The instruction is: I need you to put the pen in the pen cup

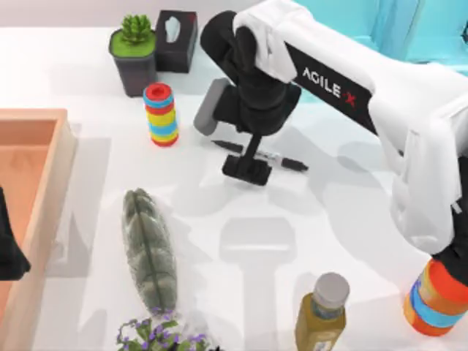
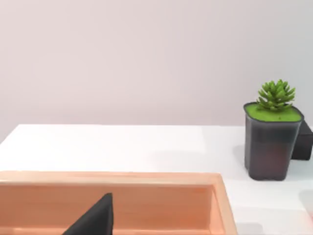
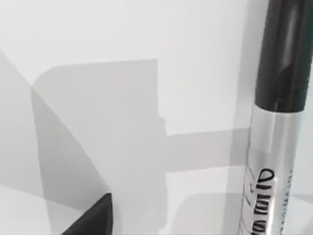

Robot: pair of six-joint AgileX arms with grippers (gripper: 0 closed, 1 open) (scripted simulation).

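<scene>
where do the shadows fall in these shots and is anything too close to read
Top view: the right arm casts soft grey shadows on the white table below the right claw and the pen. Right wrist view: hard-edged grey shadow bands cross the table; the pen is so near that its label is cut off. Left wrist view: even light, faint shadow beside the plant pot.

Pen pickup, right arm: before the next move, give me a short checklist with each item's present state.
1. The pen lies flat on the table: ok.
2. The right gripper is over the pen's middle: ok in the top view.
3. Right gripper open wide enough to straddle the pen: cannot tell.
4. Pen free of neighbours: ok; the ring stack and the leaf lie well apart from it.
5. A pen cup to aim for: cannot tell; nothing here is plainly a cup.
6. The left gripper is out of the way, parked over the wooden tray at the table's left: ok.
</scene>
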